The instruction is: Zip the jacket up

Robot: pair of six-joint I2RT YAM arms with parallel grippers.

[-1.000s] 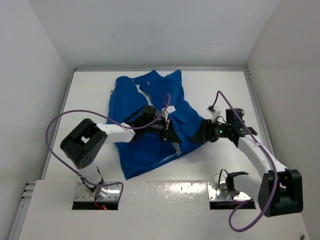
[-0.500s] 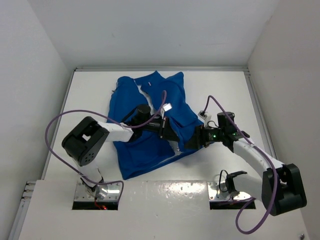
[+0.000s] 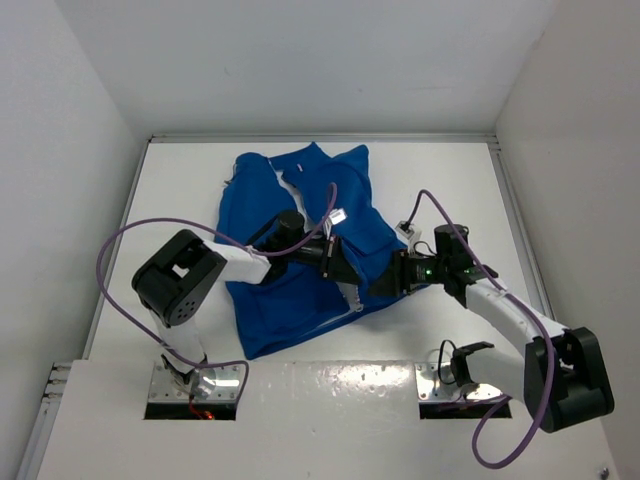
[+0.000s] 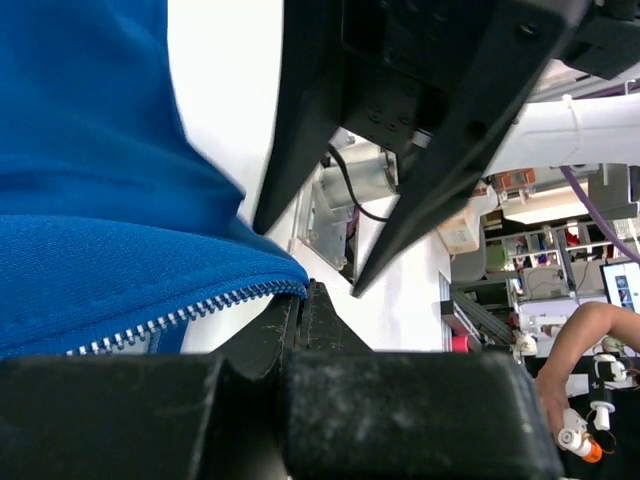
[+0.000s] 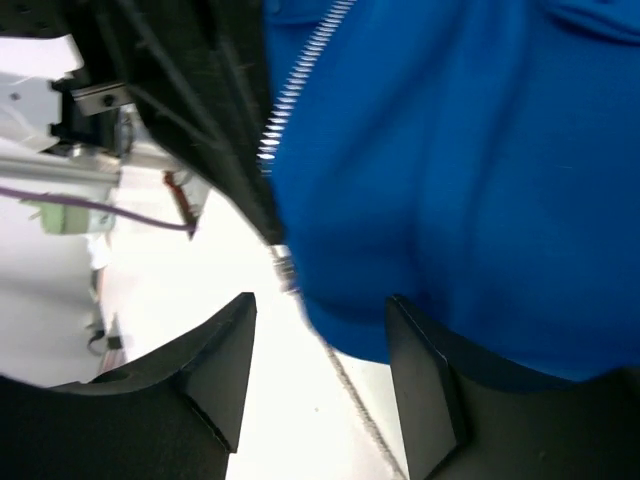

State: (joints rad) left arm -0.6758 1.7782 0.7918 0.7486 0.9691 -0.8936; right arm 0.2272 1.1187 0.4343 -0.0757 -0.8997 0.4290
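Observation:
The royal-blue jacket (image 3: 300, 200) lies spread on the white table, collar at the far end. My left gripper (image 3: 352, 279) is shut on the jacket's lower front edge beside the pale zipper teeth (image 4: 180, 318), with the blue cloth (image 4: 90, 180) running right up to the gripper's tips (image 4: 301, 297). My right gripper (image 3: 377, 284) faces it from the right, open. In the right wrist view its fingers (image 5: 215, 370) stand on either side of the hanging blue hem (image 5: 450, 150) and a loose zipper end (image 5: 285, 265), and do not touch them.
White walls enclose the table (image 3: 450, 180) on three sides. Purple cables (image 3: 110, 260) loop off both arms. A raised white plate (image 3: 330, 385) holds the arm bases at the near edge.
My right gripper has moved left to the jacket's lower hem and its jaws have narrowed. The left gripper has kept its hold and barely shifted.

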